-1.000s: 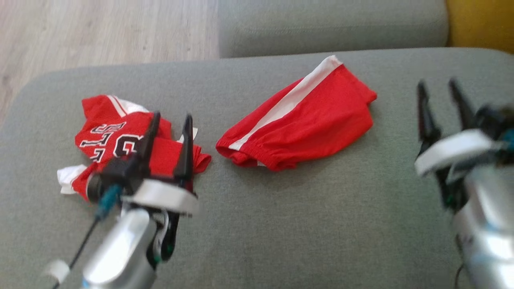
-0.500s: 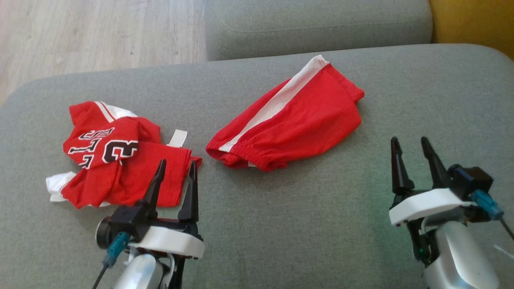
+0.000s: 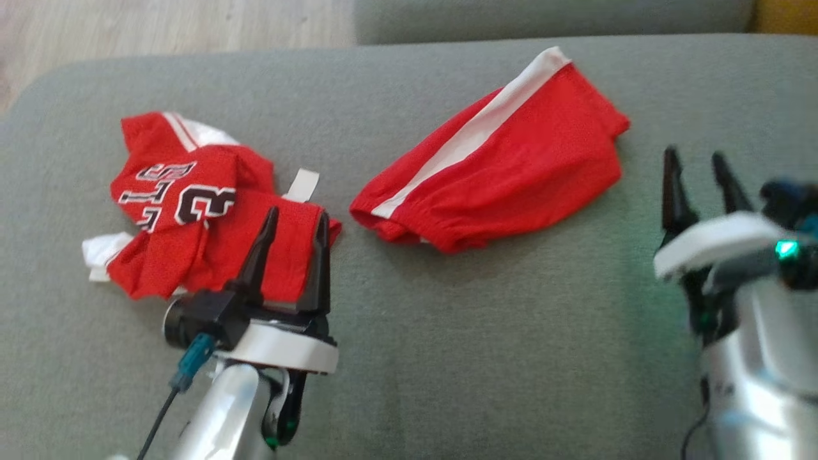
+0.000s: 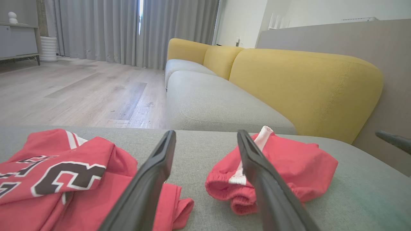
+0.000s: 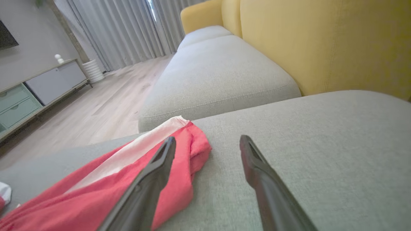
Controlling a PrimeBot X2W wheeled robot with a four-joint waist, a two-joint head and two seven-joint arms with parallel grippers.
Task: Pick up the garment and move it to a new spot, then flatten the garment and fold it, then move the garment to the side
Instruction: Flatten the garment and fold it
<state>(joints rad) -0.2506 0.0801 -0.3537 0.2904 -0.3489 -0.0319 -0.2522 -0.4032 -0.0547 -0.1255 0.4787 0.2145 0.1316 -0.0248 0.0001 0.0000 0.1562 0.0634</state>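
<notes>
**Risk: Single-Layer Pinch**

The crumpled jersey (image 3: 192, 211) lies at 9 o'clock on the cushion (image 3: 447, 358). The left gripper (image 3: 298, 214), parted and empty, hangs at its near edge; contact cannot be told. The shorts (image 3: 505, 166) lie at 1 o'clock. The right gripper (image 3: 694, 154), at 3 o'clock, is parted and empty. A shallow pinch may lift one layer only.

My left end effector (image 3: 298, 214) has two long, tapering black fingers (image 3: 259, 259) set in a curved white plate (image 3: 281, 350). Beside the plate sits a black round housing (image 3: 203, 317) with a teal connector (image 3: 192, 370) and a thin black cable (image 3: 153, 427) running from it. My left forearm (image 3: 223, 415) is glossy silver. My right end effector (image 3: 693, 154) looks the same, though blurred: black fingers, white collar (image 3: 716, 241), silver right forearm (image 3: 767, 358) and a small green light (image 3: 785, 249).
</notes>
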